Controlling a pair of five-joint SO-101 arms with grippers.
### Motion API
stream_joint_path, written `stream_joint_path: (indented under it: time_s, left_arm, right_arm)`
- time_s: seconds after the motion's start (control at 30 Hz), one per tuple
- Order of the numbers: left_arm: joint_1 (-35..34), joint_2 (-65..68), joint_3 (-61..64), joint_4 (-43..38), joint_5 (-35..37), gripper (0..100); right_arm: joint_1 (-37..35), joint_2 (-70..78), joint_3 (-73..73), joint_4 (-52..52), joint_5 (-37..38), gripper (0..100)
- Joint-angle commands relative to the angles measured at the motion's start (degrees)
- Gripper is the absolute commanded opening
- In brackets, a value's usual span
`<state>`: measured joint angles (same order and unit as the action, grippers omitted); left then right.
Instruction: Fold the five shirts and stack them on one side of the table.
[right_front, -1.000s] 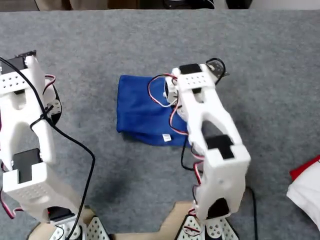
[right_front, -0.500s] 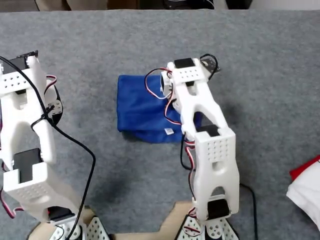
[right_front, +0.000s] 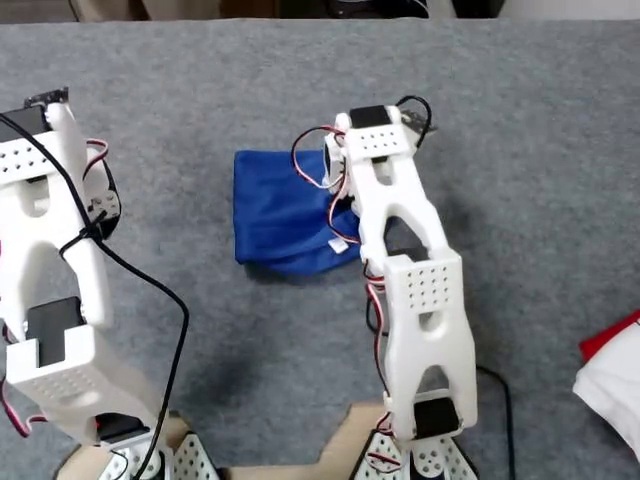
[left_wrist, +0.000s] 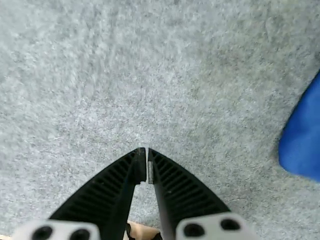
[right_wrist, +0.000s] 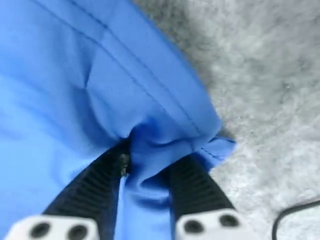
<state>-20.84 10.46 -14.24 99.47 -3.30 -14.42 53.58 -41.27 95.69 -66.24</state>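
I've got bare grey felt table (right_front: 540, 120) to pass over along the far side and at the near middle. The folded blue cloth shirt (right_front: 275, 215) blocks centre; a white-and-red cloth pile (right_front: 610, 382) crowds the right edge.

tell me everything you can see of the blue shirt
The blue shirt is plain, soft-looking cloth with stitched seams, folded into a rough rectangle and lying on the grey table near its middle. A small white tag shows at its near edge. The right gripper pinches a bunched fold of its edge between the fingers; that arm hides part of it.
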Motion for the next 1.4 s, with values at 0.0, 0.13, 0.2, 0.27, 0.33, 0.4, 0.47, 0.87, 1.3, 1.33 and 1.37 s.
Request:
stream_joint_path:
  time_s: [0.0,0.13,0.2,0.27,0.33,0.4,0.47,0.87,1.3,1.33,1.37]
  left_arm:
    - [0.44,-3.21,-2.99,0.88,-0.26,3]
    - [0.44,-3.21,-2.99,0.88,-0.26,3]
    - [0.44,-3.21,-3.16,0.88,-0.26,3]
    - [0.44,-3.21,-3.25,0.88,-0.26,3]
    - [0.44,-3.21,-3.25,0.88,-0.26,3]
    - [0.44,-3.21,-3.25,0.88,-0.35,3]
    - [0.44,-3.21,-3.25,0.88,-0.35,3]
    - [0.53,-3.21,-6.42,0.88,-0.35,3]
    - [0.44,-3.21,-7.56,0.88,-0.35,3]
    - [0.53,-3.21,-7.56,0.88,-0.35,3]
    - [0.53,-3.21,-7.56,0.88,-0.35,3]
  right_arm:
    - [2.07,0.66,-8.40,4.04,1.05,0.4]
    - [7.43,0.66,-16.48,6.59,5.89,0.4]
    - [10.59,0.66,-17.45,6.59,9.41,0.4]
    - [12.97,0.57,-17.45,6.59,12.92,0.4]
    - [15.43,0.40,-17.54,6.68,15.21,0.4]
    - [18.24,-1.36,-17.36,6.68,16.62,0.4]
    - [20.97,-4.26,-16.22,6.68,18.81,0.4]
    - [34.15,-31.69,3.03,6.68,28.84,0.4]
    - [65.10,-44.44,5.93,6.51,45.01,0.4]
    - [67.74,-44.53,5.93,6.51,46.33,0.4]
    - [70.20,-44.62,5.93,6.42,47.65,0.4]
